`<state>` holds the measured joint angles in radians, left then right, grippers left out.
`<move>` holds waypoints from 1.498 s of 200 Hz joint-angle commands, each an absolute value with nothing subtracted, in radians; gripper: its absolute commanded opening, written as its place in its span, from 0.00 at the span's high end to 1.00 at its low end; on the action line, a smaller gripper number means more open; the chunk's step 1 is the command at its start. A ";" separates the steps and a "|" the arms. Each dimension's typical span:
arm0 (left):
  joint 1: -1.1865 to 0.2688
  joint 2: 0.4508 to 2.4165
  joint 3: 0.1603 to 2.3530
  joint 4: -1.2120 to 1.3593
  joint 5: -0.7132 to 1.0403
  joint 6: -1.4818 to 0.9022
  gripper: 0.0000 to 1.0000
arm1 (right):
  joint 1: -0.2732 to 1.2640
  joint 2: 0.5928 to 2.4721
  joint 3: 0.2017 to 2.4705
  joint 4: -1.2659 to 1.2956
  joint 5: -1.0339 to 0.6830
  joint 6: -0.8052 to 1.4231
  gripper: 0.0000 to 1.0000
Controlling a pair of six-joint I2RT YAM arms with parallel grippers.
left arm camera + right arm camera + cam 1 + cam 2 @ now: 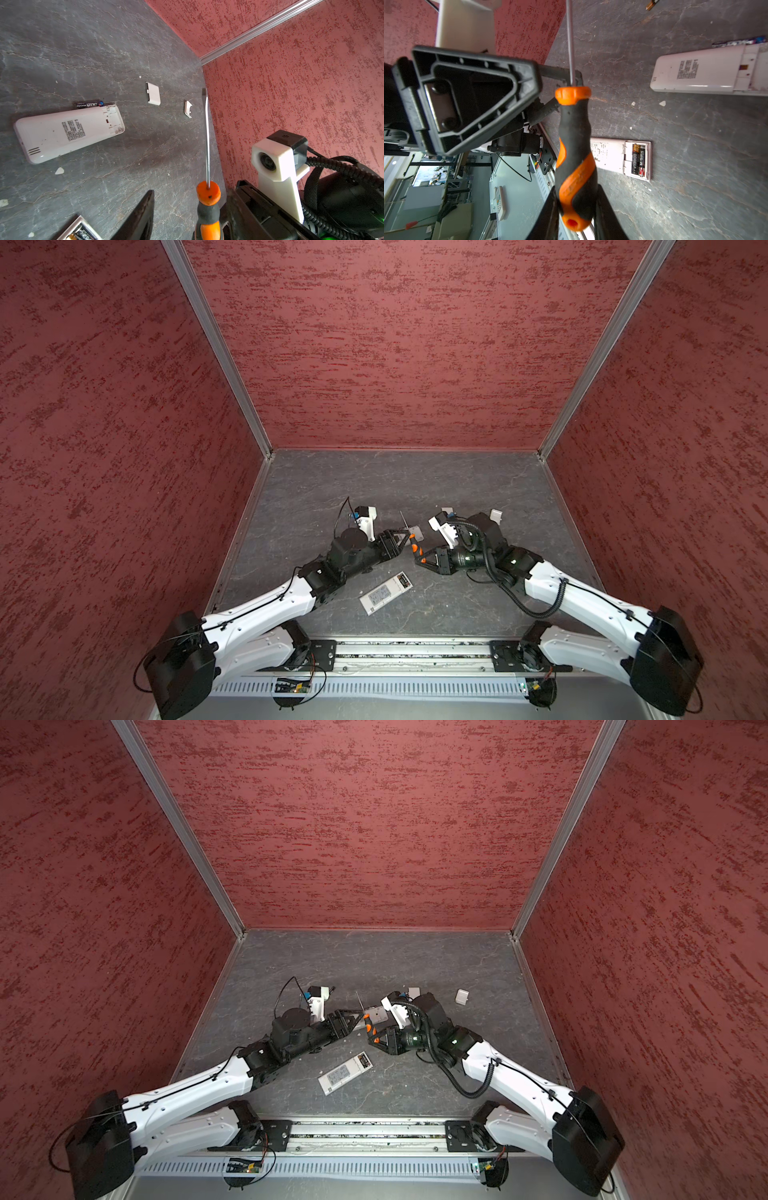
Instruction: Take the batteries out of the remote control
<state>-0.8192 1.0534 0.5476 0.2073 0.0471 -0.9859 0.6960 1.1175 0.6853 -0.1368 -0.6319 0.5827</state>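
Two batteries (638,160) sit side by side in the open bay of the remote (385,594). It lies flat on the tabletop (457,485) just behind both pairs of fingers, on the robot's side of them and between the arms. The right gripper (576,193) has its fingers closed on the handle of the screwdriver (575,145), with the blade pointing out beyond the fingertips. The left gripper (402,542) has its fingers apart on either side of the screwdriver's orange collar. A gap shows on one side, and I cannot tell whether the other finger touches. Ahead of the fingers lies a second remote (68,133), its bay apparently empty, with a loose battery (89,104) just beside its long edge. A cover (153,93) and a second cover (188,109) lie farther out. The seated cells look light, rigid and smooth-skinned, so they would likely slip in a pinch and roll once free. They lie low in the bay and close together, which leaves the fingers little room, and spring contacts probably press them endwise. A direct pinch therefore looks poor. It seems better to lever one end up with the blade, at the end away from the spring, then grip across the barrel at mid-length. The thin plastic bay walls could crack under hard prying.
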 commanded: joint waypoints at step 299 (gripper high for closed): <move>-0.844 1.134 0.571 0.350 0.064 -0.959 0.87 | 0.646 1.161 0.641 0.031 -0.782 0.640 1.00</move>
<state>-0.8410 1.1503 0.5518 0.3534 0.0700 -0.9768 0.6533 1.1606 0.6456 -0.0032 -0.7662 0.6403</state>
